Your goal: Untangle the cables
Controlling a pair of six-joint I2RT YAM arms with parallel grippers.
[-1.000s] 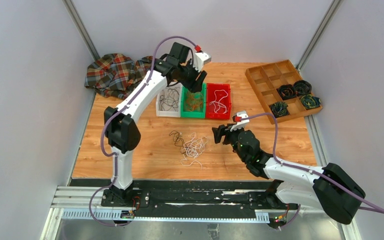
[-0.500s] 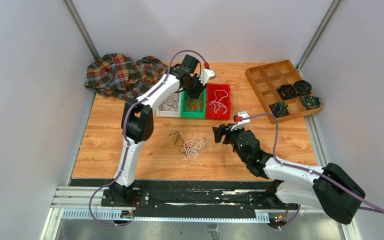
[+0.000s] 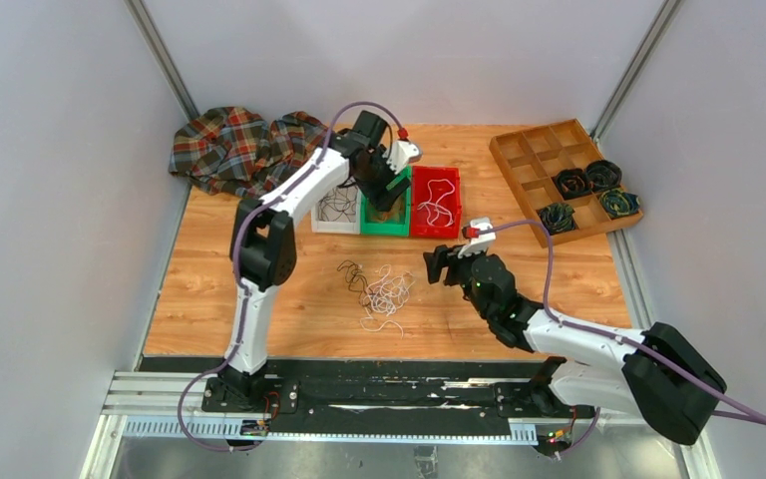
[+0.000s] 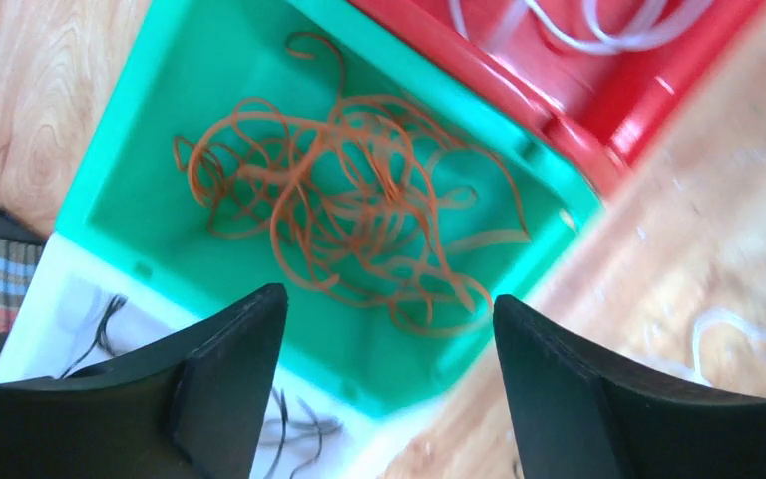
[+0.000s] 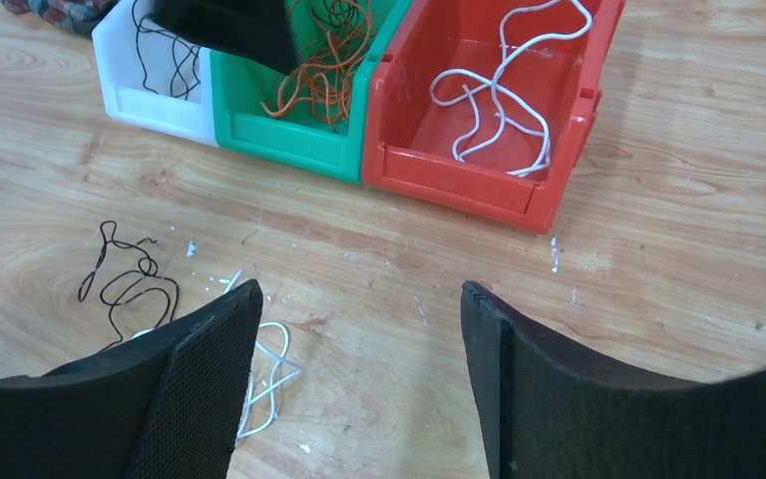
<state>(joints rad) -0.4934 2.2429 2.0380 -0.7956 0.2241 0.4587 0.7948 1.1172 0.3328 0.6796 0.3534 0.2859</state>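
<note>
Top external view: sorting looks partly done. Orange strands (image 4: 344,210) lie in the green bin (image 3: 383,231), black strands (image 5: 185,75) in the white bin (image 3: 335,228), white strands (image 5: 497,85) in the red bin (image 3: 434,233), all toward the far edge. Left gripper (image 4: 389,309) hangs over the green bin, jaws wide apart, empty. Right gripper (image 5: 359,299) likewise spread, holding nothing. Loose cables (image 3: 384,291), black and white, sit mid-desk, apparently left to separate.

This looks like a robot lab. Plain grey walls (image 3: 50,249) box in a wooden counter (image 3: 289,299). The white left arm (image 3: 299,186) and right arm (image 3: 580,345) are bolted to a metal rail (image 3: 150,394) at its edge.
</note>
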